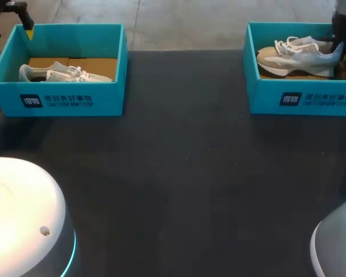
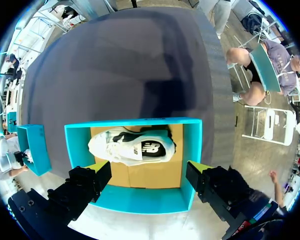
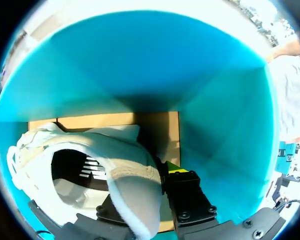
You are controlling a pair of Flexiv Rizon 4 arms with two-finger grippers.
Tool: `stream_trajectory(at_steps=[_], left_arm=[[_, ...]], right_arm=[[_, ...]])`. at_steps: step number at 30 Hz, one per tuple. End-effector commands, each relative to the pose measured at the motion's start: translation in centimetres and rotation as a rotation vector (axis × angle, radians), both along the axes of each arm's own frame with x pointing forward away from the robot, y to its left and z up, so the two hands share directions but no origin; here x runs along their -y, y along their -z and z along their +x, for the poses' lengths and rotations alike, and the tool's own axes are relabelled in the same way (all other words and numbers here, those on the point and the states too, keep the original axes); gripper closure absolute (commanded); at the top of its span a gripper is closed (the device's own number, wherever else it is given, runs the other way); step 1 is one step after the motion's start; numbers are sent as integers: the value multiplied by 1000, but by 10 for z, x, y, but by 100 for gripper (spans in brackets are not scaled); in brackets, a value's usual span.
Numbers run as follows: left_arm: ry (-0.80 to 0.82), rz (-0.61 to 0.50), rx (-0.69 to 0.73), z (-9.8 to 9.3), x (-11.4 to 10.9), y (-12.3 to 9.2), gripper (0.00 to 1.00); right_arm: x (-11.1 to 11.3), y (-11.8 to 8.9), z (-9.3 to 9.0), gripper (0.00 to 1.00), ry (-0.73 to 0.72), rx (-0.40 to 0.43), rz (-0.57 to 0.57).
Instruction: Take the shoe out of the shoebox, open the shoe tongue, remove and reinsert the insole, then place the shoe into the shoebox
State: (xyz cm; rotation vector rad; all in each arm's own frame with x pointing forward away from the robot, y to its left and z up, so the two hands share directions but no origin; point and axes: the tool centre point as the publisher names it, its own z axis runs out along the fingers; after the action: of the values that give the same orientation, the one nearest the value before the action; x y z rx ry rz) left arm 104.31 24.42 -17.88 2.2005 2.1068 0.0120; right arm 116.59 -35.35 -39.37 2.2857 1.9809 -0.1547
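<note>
Two teal shoeboxes stand at the back of the dark table. The right shoebox (image 1: pixel 303 99) holds a beige and pale blue shoe (image 1: pixel 300 55) with its heel to the right. My right gripper (image 1: pixel 339 40) is down at that heel. In the right wrist view the right gripper (image 3: pixel 145 186) is shut on the heel collar of the shoe (image 3: pixel 90 165), one finger (image 3: pixel 182 187) outside, the other inside and mostly hidden. The left shoebox (image 1: pixel 63 99) holds a white shoe (image 1: pixel 63 72). Above its back left corner my left gripper (image 1: pixel 14 17) hangs open; the left gripper (image 2: pixel 147 182) is clear of the white shoe (image 2: pixel 132 147).
Between the two boxes lies the bare dark table top (image 1: pixel 184 161). My own rounded white housings fill the front left corner (image 1: pixel 23 213) and front right corner (image 1: pixel 337 242). The teal box wall (image 3: pixel 215 115) stands close around my right gripper.
</note>
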Motion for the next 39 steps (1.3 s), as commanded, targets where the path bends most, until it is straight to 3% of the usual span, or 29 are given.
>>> stream_trajectory(at_steps=[1,7,19,39], left_arm=[[0,2,2,-1,0,0,0],[0,2,2,-1,0,0,0],[0,2,2,-1,0,0,0],[0,2,2,-1,0,0,0]], right_arm=[[-6,2,10,100,10,-52,-10],[-3,-11,11,100,19,-31,-35],[2,-64,10,100,28,34,-93],[3,-171,-8,100,23,108,-165]])
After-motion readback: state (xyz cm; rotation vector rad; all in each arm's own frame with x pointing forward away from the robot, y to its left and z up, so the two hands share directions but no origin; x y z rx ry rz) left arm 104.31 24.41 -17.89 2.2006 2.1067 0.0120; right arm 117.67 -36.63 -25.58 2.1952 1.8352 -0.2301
